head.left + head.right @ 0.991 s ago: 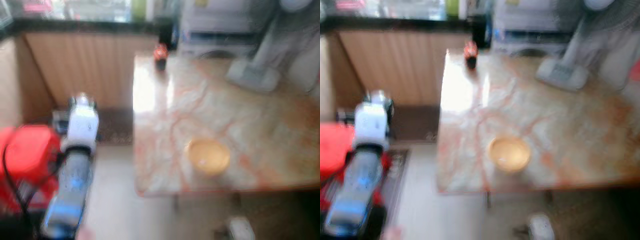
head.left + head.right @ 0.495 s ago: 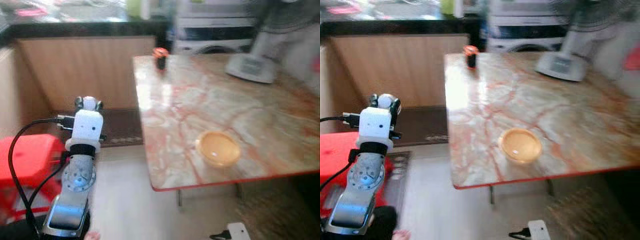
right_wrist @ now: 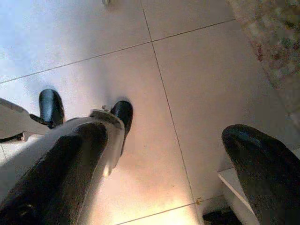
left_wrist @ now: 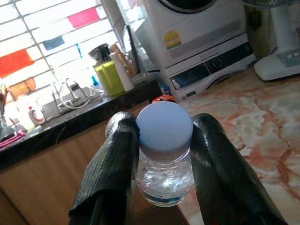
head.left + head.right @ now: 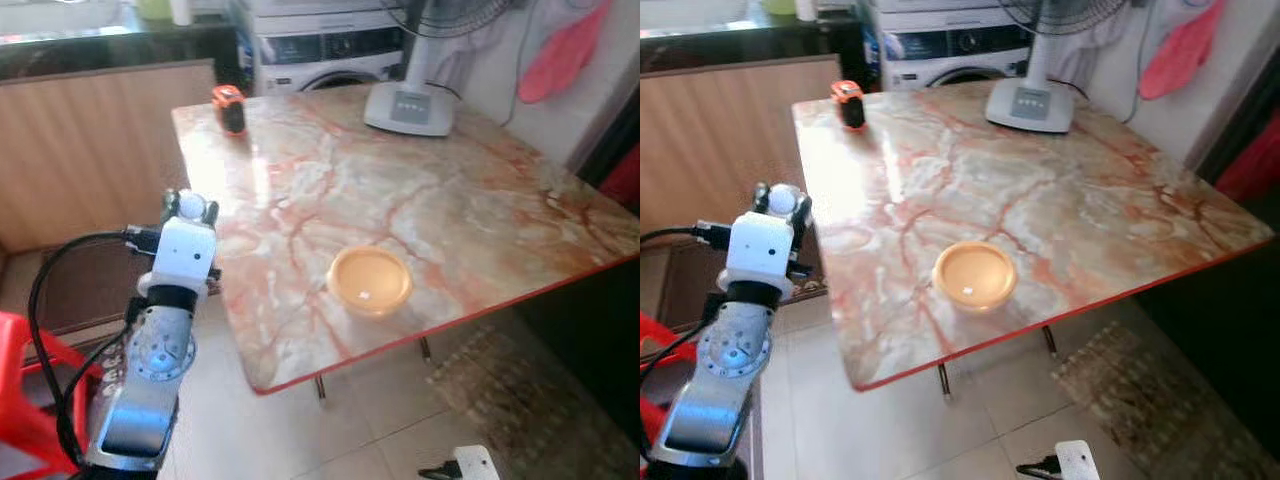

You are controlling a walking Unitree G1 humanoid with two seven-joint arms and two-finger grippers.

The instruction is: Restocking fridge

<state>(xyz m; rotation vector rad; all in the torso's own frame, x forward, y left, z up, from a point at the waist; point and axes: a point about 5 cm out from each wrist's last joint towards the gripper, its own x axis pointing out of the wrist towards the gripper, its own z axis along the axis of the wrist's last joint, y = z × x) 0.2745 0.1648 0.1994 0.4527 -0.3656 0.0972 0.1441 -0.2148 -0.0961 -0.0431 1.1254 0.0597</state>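
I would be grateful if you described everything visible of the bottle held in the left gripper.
The bottle is small and clear, apparently plastic, with a pale, smooth round cap. It stands upright between the two black fingers of the left gripper, which press against its neck and shoulder from both sides. Its see-through body glints as if holding clear liquid; its base is hidden. It is held in the air beside the marble-patterned table, touching nothing else.
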